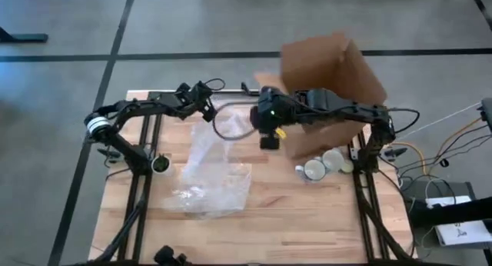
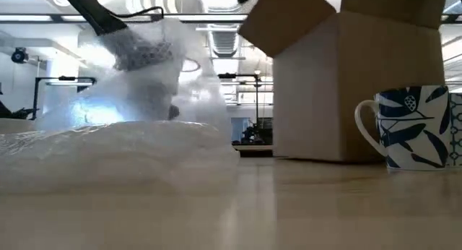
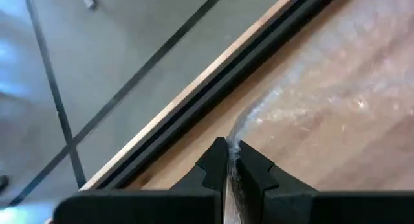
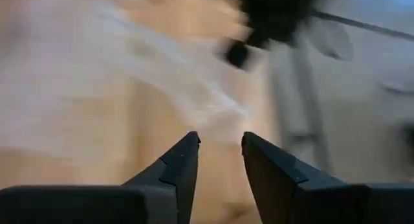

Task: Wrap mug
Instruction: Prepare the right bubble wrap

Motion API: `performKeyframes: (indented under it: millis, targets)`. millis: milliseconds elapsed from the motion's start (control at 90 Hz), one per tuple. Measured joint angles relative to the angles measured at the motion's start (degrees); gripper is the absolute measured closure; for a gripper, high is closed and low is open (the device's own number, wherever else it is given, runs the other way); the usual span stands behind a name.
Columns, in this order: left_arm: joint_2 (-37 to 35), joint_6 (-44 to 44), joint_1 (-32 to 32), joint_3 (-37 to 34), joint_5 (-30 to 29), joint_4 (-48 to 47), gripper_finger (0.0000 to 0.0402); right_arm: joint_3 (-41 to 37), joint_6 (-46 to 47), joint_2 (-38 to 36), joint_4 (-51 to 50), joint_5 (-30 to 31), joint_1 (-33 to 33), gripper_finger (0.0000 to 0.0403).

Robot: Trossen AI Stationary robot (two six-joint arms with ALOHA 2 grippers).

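Mug (image 2: 408,127), blue-leafed, stands bare on the counter (image 1: 292,212) at the right side beside the box (image 1: 330,66), among other mugs, well apart from the wrap (image 1: 207,177). Nothing is wrapped yet. The left pincer (image 3: 229,166) is clamped on an edge of the wrap near the counter's far edge, lifting it. The right pincer (image 4: 220,153) hangs over the counter's middle, its fingers narrowly apart and holding nothing. Left to do: spread the wrap, fetch the mug onto it, and fold it round.
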Motion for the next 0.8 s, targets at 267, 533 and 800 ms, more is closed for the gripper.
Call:
performKeyframes:
  millis: [267, 533, 800]
  targets:
    - [-0.53, -0.17, -0.11, 0.0, 4.85, -0.03, 0.0401, -3.26, -1.71, -0.17, -1.5, 8.11, 7.4, 0.0329]
    - [-7.57, -0.19, -2.17, 0.0, 9.78, -2.35, 0.0389, -4.13, -1.4, 0.06, -1.09, 2.59, 8.1, 0.0371]
    - [-25.25, -0.51, -4.28, 0.92, 16.58, -1.59, 0.0319, -11.17, -0.97, 1.18, 1.7, -0.27, 9.37, 0.0393]
